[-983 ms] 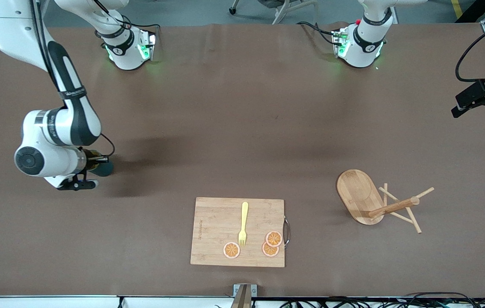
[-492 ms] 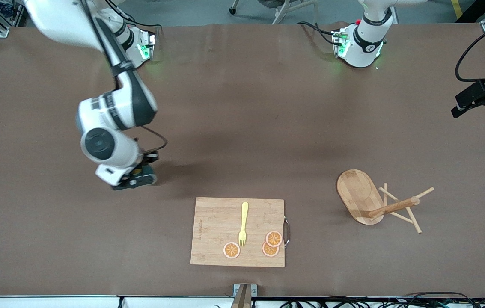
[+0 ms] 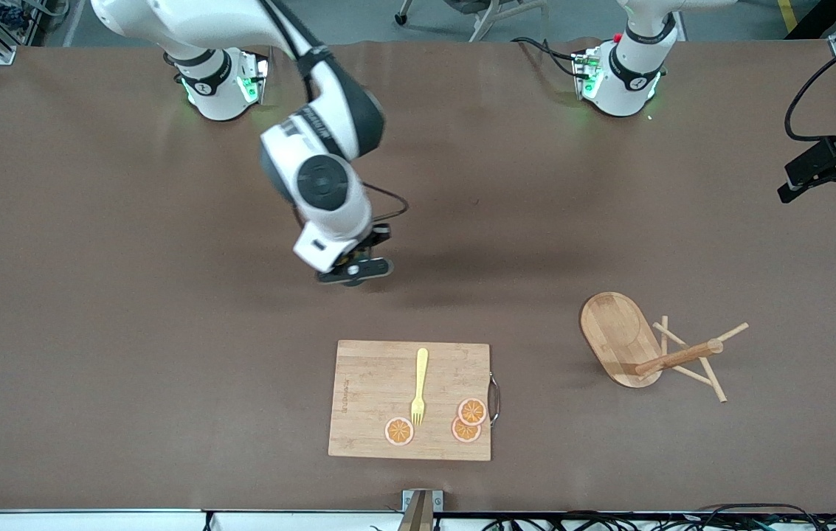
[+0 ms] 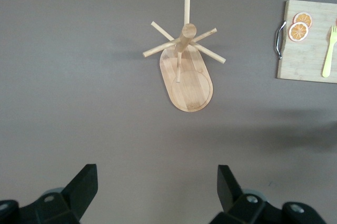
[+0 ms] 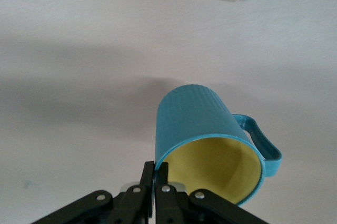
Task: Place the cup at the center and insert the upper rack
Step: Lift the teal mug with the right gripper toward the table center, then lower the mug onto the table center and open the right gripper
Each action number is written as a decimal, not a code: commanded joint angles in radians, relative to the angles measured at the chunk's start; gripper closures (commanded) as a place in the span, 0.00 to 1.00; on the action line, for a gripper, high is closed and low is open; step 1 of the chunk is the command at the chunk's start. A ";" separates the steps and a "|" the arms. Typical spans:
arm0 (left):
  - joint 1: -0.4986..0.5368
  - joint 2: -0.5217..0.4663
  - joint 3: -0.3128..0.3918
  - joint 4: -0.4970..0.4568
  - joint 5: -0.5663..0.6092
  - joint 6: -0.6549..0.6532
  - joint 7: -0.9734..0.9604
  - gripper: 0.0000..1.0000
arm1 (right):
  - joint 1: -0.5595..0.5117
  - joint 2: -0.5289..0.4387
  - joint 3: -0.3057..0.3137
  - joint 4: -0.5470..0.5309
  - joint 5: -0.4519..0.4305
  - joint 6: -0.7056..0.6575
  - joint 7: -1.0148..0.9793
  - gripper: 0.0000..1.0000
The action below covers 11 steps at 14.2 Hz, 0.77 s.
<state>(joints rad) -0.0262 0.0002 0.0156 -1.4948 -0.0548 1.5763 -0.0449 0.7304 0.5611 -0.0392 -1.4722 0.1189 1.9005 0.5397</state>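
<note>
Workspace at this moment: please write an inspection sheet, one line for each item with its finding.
Surface: brown table, no spill seen.
Cup: teal cup pinched by its rim in the right gripper, in the air over the table's middle.
Upper rack: wooden stand standing upright toward the left arm's end of the table, untouched.
Clutter: cutting board nearer the front camera, carrying a yellow fork and three orange slices.
Grippers: right shut on the cup's rim; left gripper open, waiting above the stand.
Cables: wires along the table's near edge.
Surroundings: chair legs past the bases.
</note>
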 commanded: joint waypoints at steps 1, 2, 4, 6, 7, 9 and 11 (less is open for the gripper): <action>-0.001 0.006 -0.003 0.018 0.018 -0.004 -0.012 0.00 | 0.061 0.120 -0.016 0.136 0.024 -0.026 0.083 1.00; -0.003 0.006 -0.003 0.016 0.018 -0.004 -0.012 0.00 | 0.072 0.128 -0.014 0.145 0.027 -0.021 0.104 1.00; -0.003 0.006 -0.003 0.016 0.018 -0.004 -0.012 0.00 | 0.104 0.128 -0.013 0.147 0.028 -0.024 0.164 1.00; -0.003 0.006 -0.003 0.018 0.018 -0.002 -0.012 0.00 | 0.127 0.128 0.001 0.168 0.068 -0.024 0.209 1.00; -0.003 0.006 -0.003 0.018 0.018 -0.004 -0.012 0.00 | 0.135 0.129 0.002 0.179 0.096 -0.021 0.226 1.00; -0.003 0.006 -0.003 0.016 0.018 -0.004 -0.012 0.00 | 0.156 0.135 0.002 0.179 0.100 -0.020 0.268 1.00; -0.001 0.006 -0.003 0.016 0.018 -0.004 -0.012 0.00 | 0.162 0.158 0.007 0.197 0.103 0.027 0.350 1.00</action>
<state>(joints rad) -0.0265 0.0003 0.0155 -1.4946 -0.0548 1.5763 -0.0450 0.8882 0.6917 -0.0332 -1.3051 0.1996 1.9012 0.8245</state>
